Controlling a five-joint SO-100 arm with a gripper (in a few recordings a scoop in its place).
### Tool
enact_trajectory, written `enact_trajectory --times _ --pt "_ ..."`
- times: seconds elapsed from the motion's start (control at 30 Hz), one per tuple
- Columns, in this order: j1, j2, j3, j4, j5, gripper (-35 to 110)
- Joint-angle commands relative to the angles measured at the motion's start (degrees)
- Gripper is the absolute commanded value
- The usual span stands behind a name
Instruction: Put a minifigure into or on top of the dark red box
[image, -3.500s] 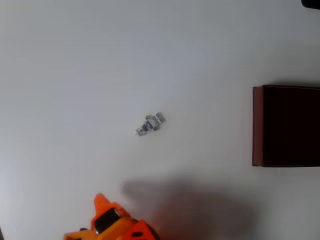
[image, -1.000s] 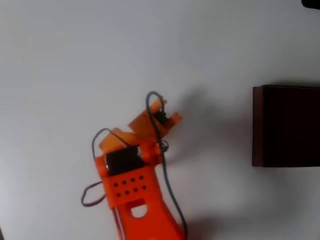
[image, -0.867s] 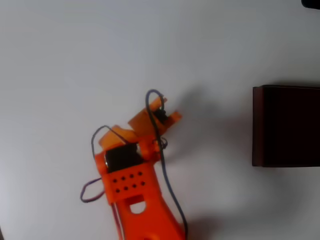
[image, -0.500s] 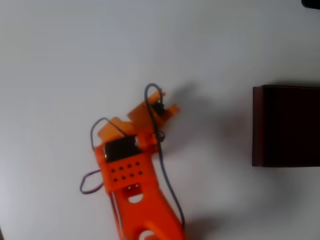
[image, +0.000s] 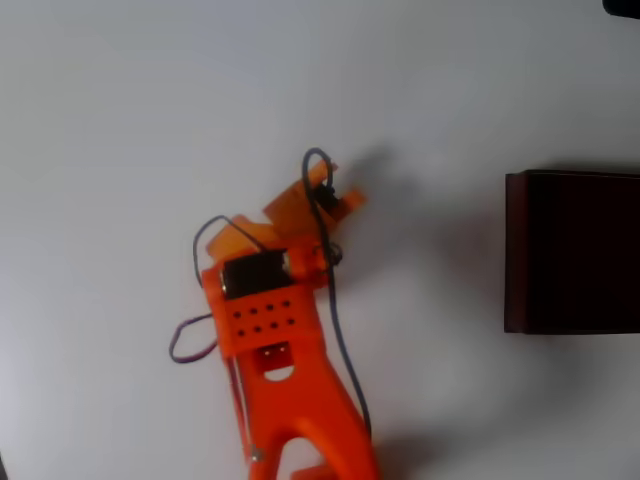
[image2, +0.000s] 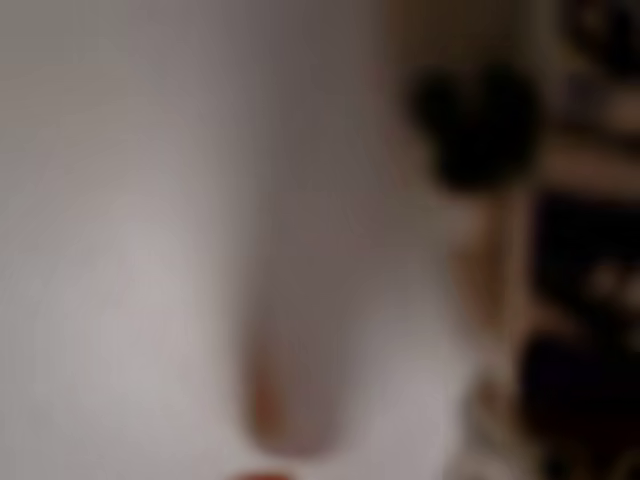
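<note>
Jaws (image: 333, 192) sit over the middle of the white surface (image: 120, 120) in your overhead view, at the tip of the orange arm (image: 285, 380) that reaches up from the bottom edge; you cannot tell how far they are parted or whether they grip anything, since the arm's own body and a dark cable (image: 330, 290) looping over the wrist cover them; your wrist view is too blurred to help. Your dark red box (image: 572, 252) lies at the right edge, well apart from the jaws, its dark inside facing up; bare surface lies between them, with the arm's shadow falling across it.
</note>
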Motion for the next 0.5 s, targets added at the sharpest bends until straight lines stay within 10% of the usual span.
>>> enact_trajectory --times 0.0,0.47 --pt "1.0 -0.2 -1.3 -0.9 -1.3 27" --pt "4.7 -4.3 -4.1 -0.8 -7.0 21"
